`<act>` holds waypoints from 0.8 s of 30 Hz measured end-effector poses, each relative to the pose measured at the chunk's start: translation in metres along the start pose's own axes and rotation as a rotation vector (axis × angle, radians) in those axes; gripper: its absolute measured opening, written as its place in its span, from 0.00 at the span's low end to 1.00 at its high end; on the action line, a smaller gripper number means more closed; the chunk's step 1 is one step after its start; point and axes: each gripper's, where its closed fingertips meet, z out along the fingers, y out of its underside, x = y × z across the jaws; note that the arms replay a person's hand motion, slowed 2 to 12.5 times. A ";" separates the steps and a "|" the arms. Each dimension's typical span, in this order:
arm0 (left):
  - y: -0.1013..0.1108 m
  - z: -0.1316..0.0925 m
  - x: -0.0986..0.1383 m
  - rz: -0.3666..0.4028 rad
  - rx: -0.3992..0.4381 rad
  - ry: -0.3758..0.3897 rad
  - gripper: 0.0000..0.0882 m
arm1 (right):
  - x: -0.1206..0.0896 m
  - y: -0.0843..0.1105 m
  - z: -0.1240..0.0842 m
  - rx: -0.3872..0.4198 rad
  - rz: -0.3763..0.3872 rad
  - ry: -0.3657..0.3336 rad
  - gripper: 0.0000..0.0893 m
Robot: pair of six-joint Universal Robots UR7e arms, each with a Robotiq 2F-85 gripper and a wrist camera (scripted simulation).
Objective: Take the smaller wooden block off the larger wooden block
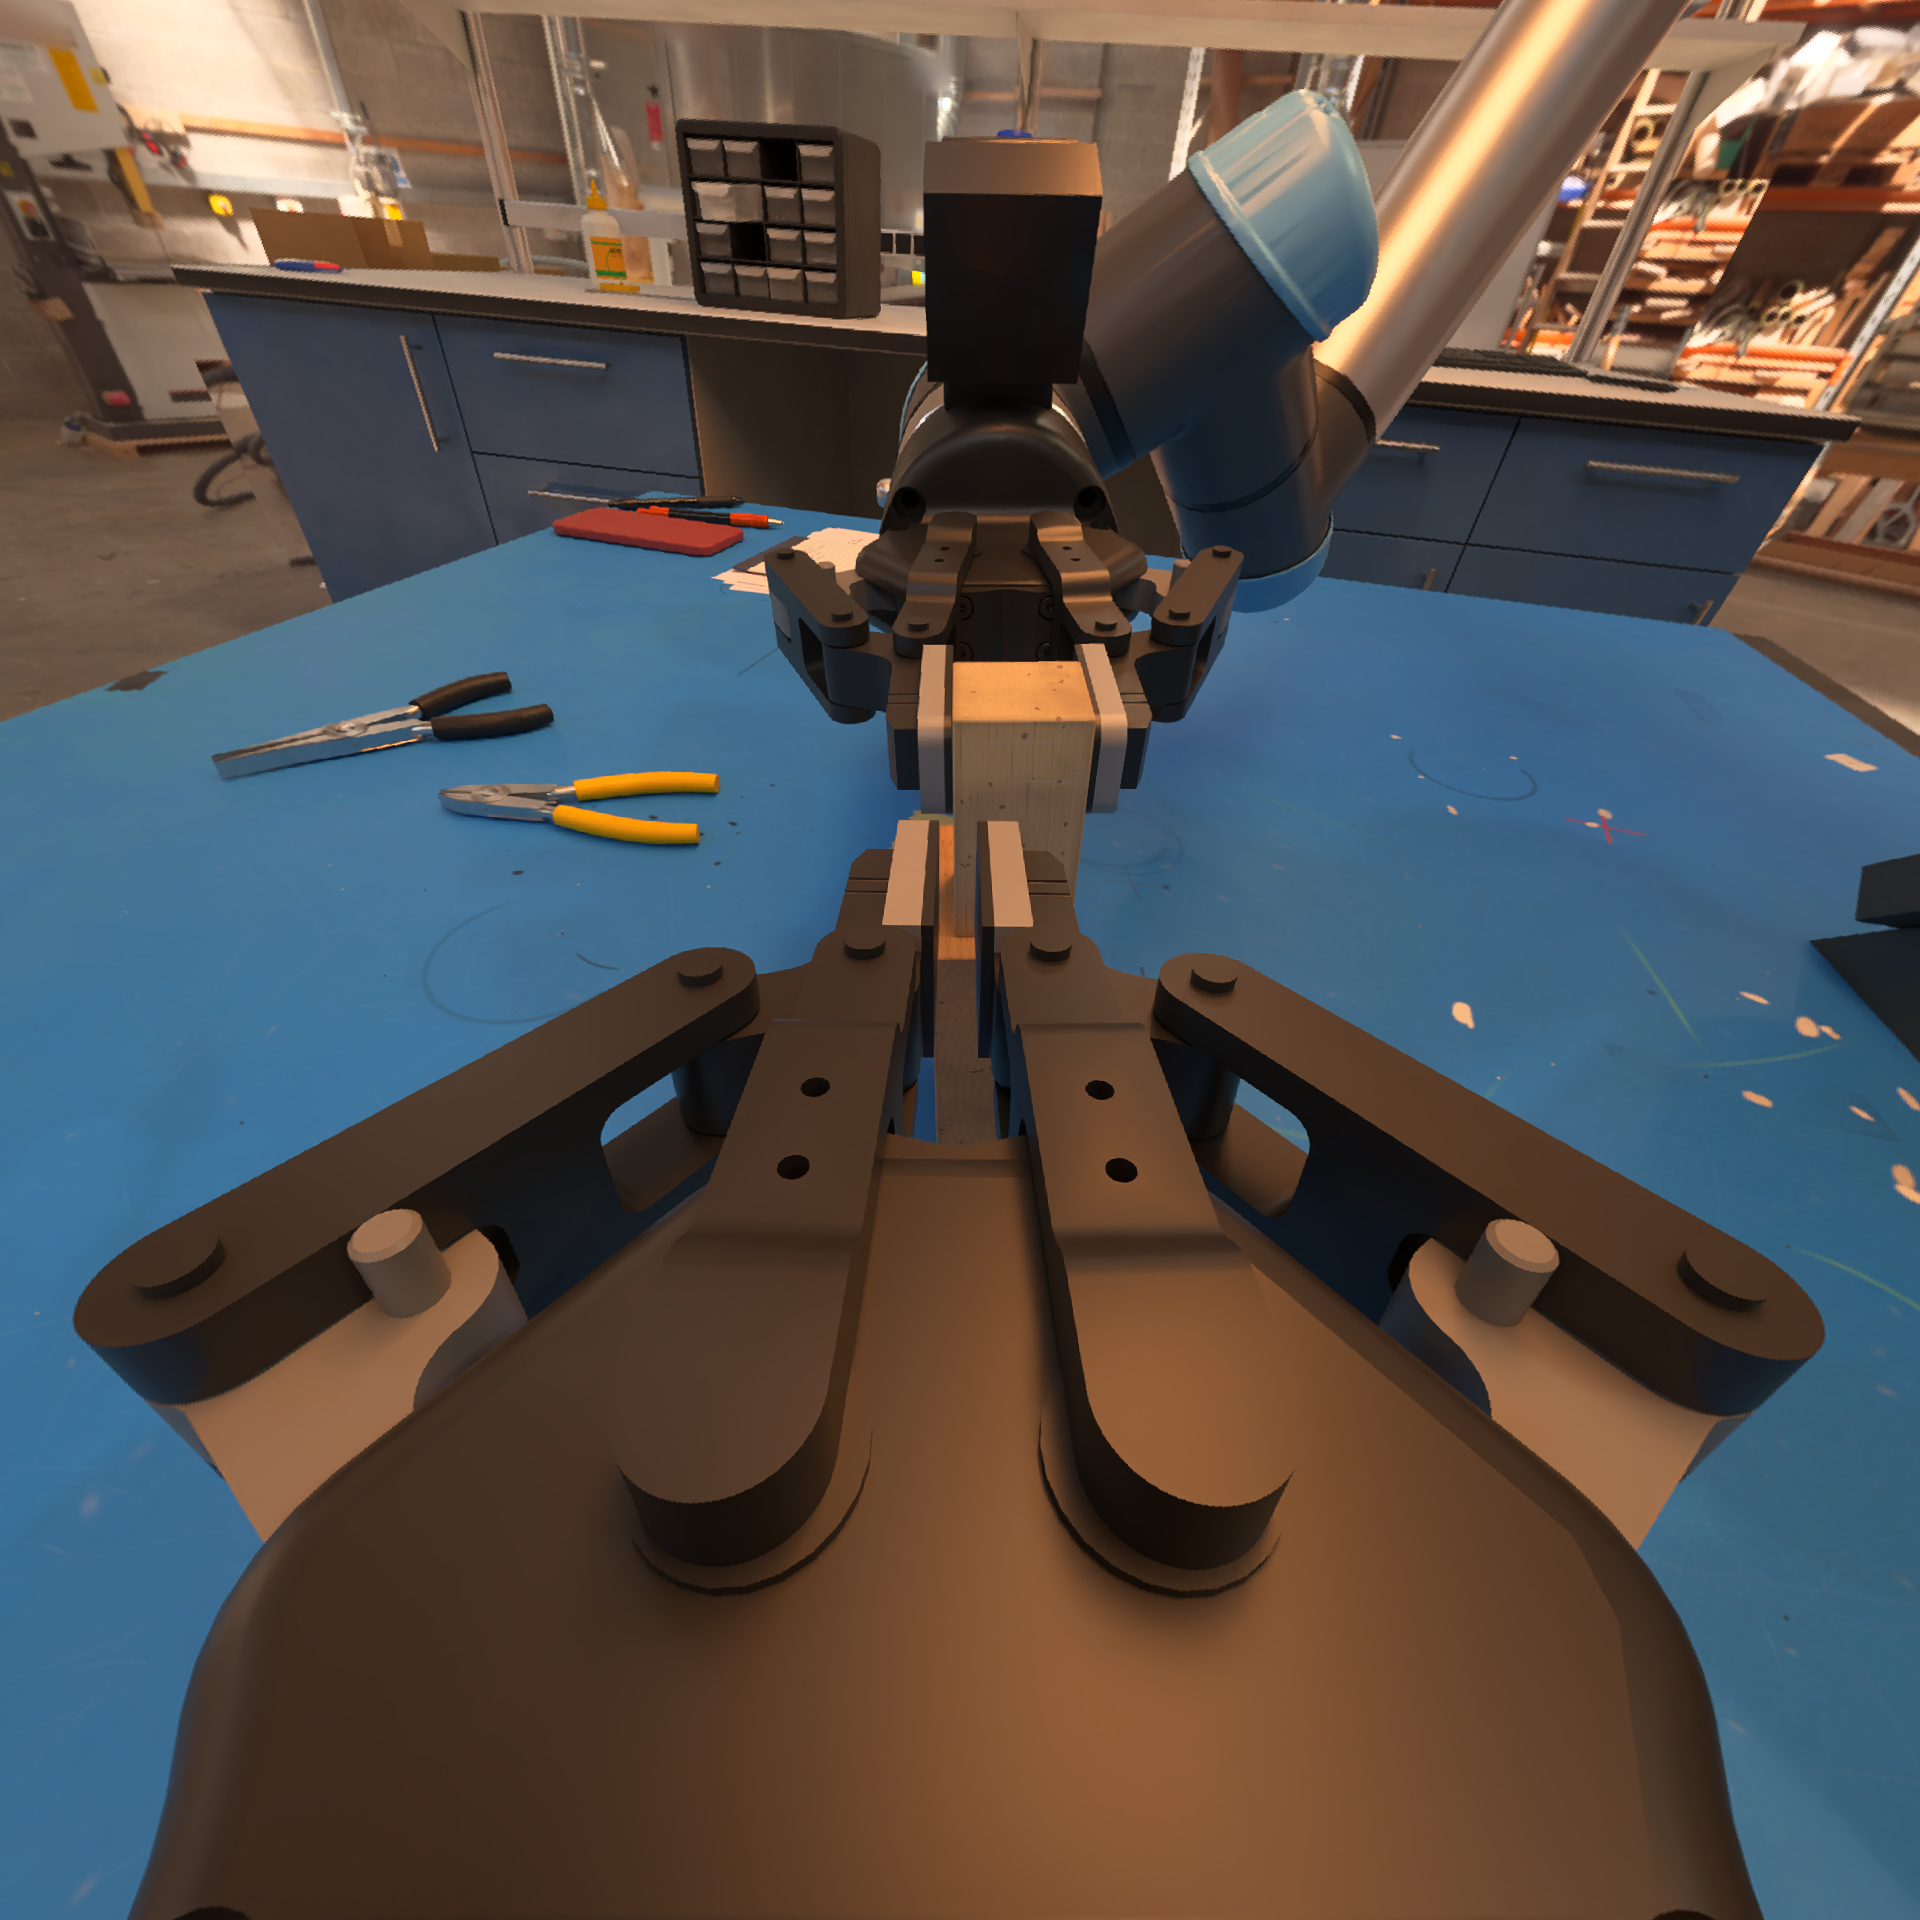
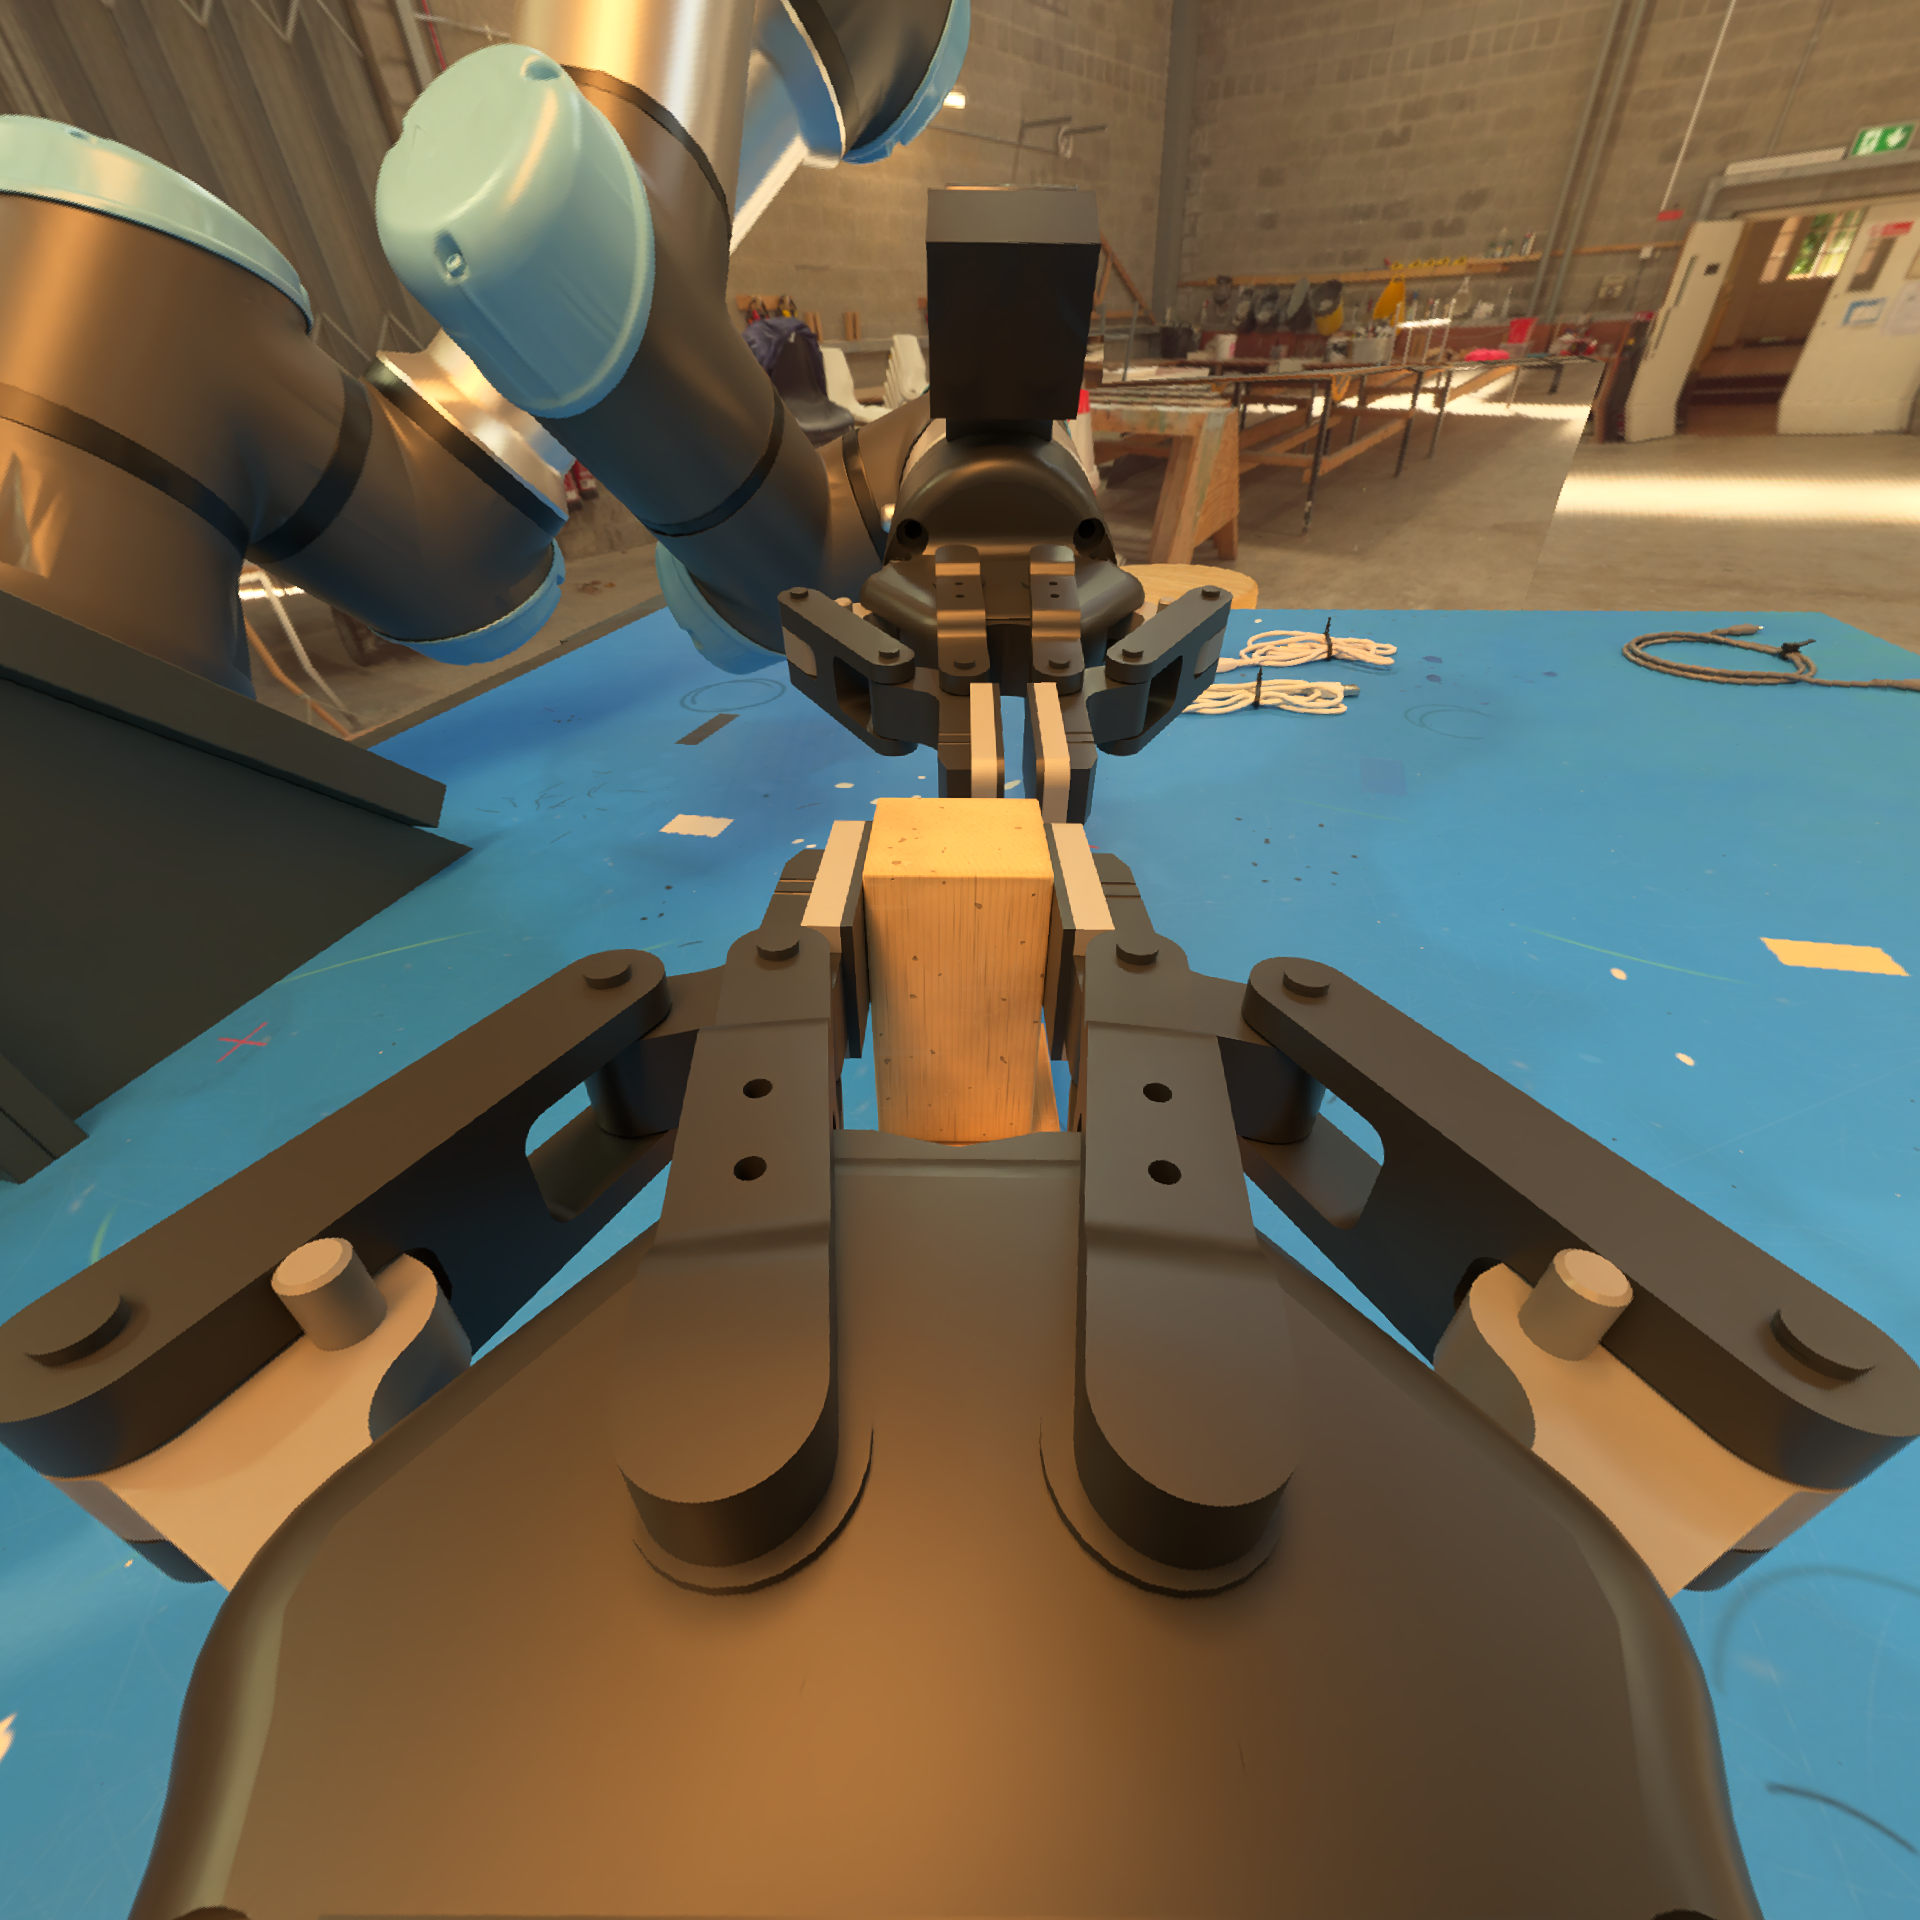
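1. The smaller wooden block (image 1: 957, 940) is a thin piece, pinched between the jaws of the left gripper (image 1: 957, 878). Only a sliver of it shows, so its shape is hard to tell.
2. The larger wooden block (image 2: 957, 977) is pale and thick. The right gripper (image 2: 957, 883) squeezes it from both sides.
3. The two blocks sit one on top of the other, up off the blue bench (image 1: 312, 1039). I cannot tell if they touch or have just come apart.
4. The two grippers face each other in a straight line. The pale block's long sides seem to run up and down, across that line. So a lift straight up by the right arm looks like the way to part the blocks.
5. Both arms are equally close, because each one holds a block.
6. Farther off on the bench lie yellow pliers (image 1: 582, 805), black pliers (image 1: 384, 722) and white rope (image 2: 1288, 670).
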 end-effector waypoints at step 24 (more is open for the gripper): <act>-0.003 0.002 -0.004 -0.042 0.051 0.000 0.07 | 0.003 0.000 0.000 -0.002 0.014 -0.001 0.30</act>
